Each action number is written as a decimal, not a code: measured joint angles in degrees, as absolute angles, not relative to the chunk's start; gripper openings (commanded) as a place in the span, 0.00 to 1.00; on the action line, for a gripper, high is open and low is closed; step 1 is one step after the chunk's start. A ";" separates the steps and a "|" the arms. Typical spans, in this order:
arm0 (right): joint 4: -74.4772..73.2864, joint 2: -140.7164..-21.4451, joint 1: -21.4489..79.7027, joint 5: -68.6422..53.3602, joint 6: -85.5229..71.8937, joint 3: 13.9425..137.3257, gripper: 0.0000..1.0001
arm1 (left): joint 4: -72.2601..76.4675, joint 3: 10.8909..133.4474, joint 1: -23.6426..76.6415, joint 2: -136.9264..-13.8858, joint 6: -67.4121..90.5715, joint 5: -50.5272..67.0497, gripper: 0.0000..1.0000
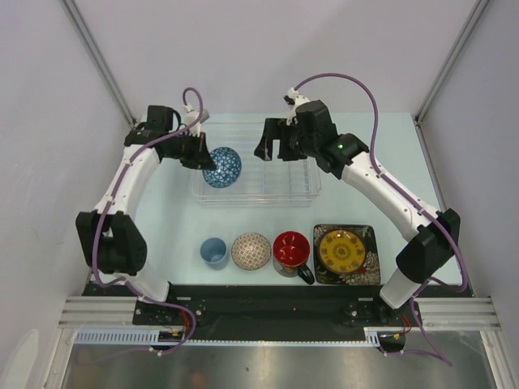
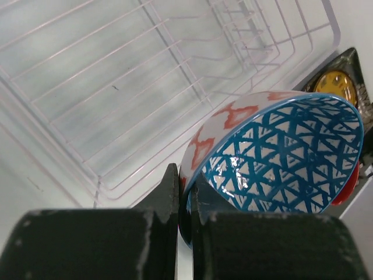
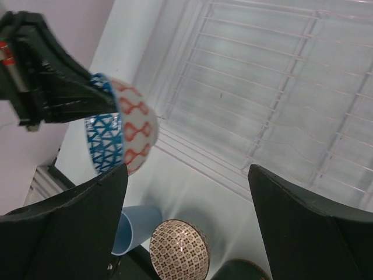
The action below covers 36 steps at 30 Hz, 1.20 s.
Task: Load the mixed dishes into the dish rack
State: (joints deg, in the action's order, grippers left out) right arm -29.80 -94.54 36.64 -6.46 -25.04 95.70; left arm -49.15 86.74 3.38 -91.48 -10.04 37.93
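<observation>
My left gripper (image 1: 199, 154) (image 2: 185, 198) is shut on the rim of the blue patterned bowl (image 1: 221, 167) (image 2: 285, 157) (image 3: 125, 125). It holds the bowl tilted on edge in the air over the near left corner of the clear dish rack (image 1: 276, 182) (image 2: 116, 87) (image 3: 274, 87). My right gripper (image 1: 276, 152) (image 3: 187, 169) hangs open over the rack's middle with nothing between its fingers. Along the near edge stand the light-blue cup (image 1: 213, 252) (image 3: 137, 227), beige patterned bowl (image 1: 250, 250) (image 3: 179, 251), red-inside mug (image 1: 290, 250), and the yellow plate (image 1: 341, 251) (image 2: 335, 87) on the black square plate (image 1: 323, 274).
White walls with grey corner posts close in the table on three sides. The arm bases stand on a black rail (image 1: 259, 296) just in front of the row of dishes. The rack's ribbed dividers hold no dish.
</observation>
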 measured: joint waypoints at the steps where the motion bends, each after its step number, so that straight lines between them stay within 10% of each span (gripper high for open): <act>1: -29.52 -94.54 36.64 -7.14 -25.04 95.79 0.90 | -48.38 87.05 4.05 -92.64 -8.75 37.91 0.00; 36: -29.85 -102.98 38.79 -1.83 -18.55 101.71 0.81 | -41.25 103.79 15.20 -105.84 3.03 27.73 0.00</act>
State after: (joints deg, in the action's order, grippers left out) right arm -29.85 -102.98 38.79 -1.83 -18.55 101.71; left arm -41.25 103.79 15.20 -105.84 3.03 27.73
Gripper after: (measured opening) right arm 0.845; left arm 0.055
